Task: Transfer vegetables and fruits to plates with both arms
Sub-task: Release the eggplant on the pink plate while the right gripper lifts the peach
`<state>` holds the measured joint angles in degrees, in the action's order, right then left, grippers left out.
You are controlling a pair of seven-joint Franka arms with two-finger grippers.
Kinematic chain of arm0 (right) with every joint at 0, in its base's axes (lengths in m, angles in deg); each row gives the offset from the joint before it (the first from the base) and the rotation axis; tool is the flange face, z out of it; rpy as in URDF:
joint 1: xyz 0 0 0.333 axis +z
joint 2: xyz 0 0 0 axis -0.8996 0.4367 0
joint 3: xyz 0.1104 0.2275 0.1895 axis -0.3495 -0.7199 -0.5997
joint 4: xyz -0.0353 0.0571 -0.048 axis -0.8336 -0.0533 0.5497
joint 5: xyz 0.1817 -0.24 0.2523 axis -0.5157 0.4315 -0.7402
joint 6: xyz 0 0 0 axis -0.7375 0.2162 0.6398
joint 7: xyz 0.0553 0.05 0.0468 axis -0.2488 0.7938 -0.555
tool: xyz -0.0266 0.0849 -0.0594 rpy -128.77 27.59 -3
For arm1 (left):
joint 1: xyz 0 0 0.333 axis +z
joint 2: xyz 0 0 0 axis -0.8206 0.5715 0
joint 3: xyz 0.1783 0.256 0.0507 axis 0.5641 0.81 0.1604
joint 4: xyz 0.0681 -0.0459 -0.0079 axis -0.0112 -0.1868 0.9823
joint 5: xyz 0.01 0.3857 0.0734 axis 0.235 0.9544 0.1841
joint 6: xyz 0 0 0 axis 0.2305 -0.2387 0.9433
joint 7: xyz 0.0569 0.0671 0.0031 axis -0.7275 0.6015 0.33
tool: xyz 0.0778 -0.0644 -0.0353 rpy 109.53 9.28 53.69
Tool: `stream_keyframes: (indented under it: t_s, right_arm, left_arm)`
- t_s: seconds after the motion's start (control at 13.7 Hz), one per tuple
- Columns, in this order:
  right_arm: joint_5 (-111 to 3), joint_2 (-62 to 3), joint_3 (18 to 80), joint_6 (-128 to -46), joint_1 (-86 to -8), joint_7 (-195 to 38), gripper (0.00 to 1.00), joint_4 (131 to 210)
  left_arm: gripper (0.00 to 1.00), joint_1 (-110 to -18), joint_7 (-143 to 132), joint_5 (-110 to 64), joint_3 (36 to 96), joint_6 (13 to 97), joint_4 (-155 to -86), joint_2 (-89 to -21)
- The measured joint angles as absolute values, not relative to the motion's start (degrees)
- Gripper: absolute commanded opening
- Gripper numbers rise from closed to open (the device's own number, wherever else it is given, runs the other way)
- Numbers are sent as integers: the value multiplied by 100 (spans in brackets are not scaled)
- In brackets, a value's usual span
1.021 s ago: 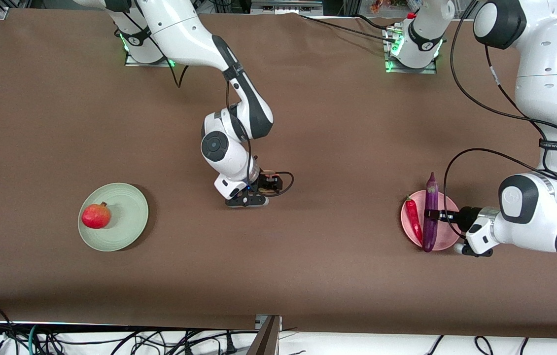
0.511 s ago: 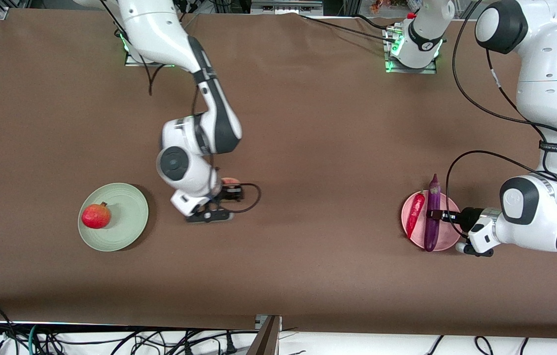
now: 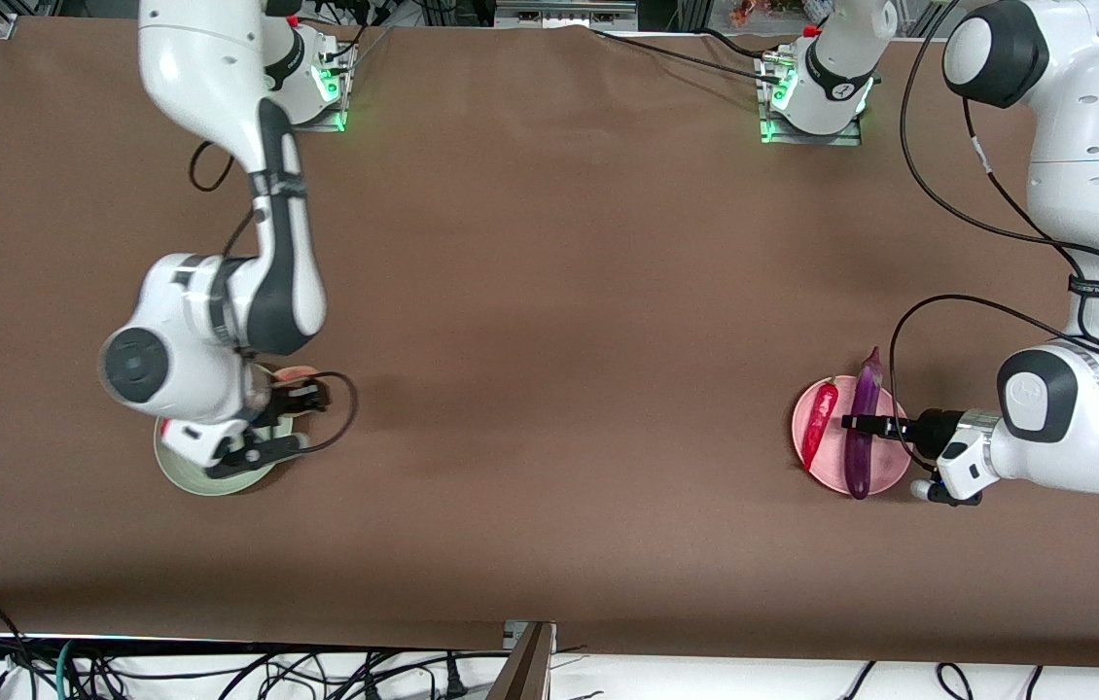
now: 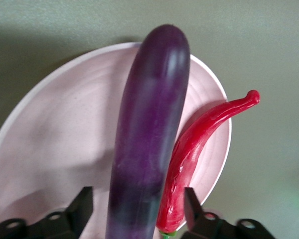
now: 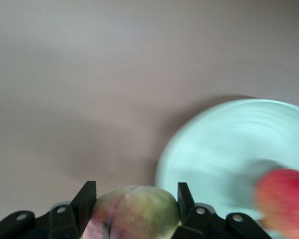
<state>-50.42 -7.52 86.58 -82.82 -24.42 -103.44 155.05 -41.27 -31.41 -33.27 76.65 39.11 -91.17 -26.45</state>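
Observation:
The purple eggplant (image 3: pixel 863 428) and the red chili pepper (image 3: pixel 818 424) lie side by side on the pink plate (image 3: pixel 890 469). My left gripper (image 3: pixel 851 424) is low over that plate and open. In the left wrist view the left gripper (image 4: pixel 138 195) straddles both the eggplant (image 4: pixel 149 129) and the chili (image 4: pixel 194 149), with a gap beside the eggplant. My right gripper (image 3: pixel 301 394) is shut on the peach (image 3: pixel 297 372) above the edge of the green plate (image 3: pixel 182 474). The right wrist view shows the peach (image 5: pixel 132 214) between the jaws and the pomegranate (image 5: pixel 284 196) on the green plate (image 5: pixel 224 144). In the front view the arm hides the pomegranate.
Brown cloth covers the whole table (image 3: pixel 559 321). The two arm bases (image 3: pixel 812 92) stand along the edge farthest from the front camera. Black cables (image 3: pixel 219 671) hang below the nearest table edge.
The right arm has swung from the table's middle to the green plate, carrying the peach. The left gripper has opened off the eggplant, which has shifted slightly on the pink plate.

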Motion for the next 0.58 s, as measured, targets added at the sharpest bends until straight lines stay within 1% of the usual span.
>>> stream_keyframes:
  t_s: [0.22,0.44,0.58]
  right_arm:
    - [-5049,-510,8610,-8594,-3100,-11291,8,15510]
    - [-5054,-344,8542,-8998,-3124,-11379,8,15509]
    - [-5058,-294,8385,-9186,-3085,-11314,8,15509]
  left_arm:
    - [100,-4132,-3138,-3329,7601,3916,-9082,-2651]
    - [100,-4186,-3139,-3323,7561,3920,-8979,-2758]
    - [100,-4254,-3139,-3219,7541,3896,-8834,-2959]
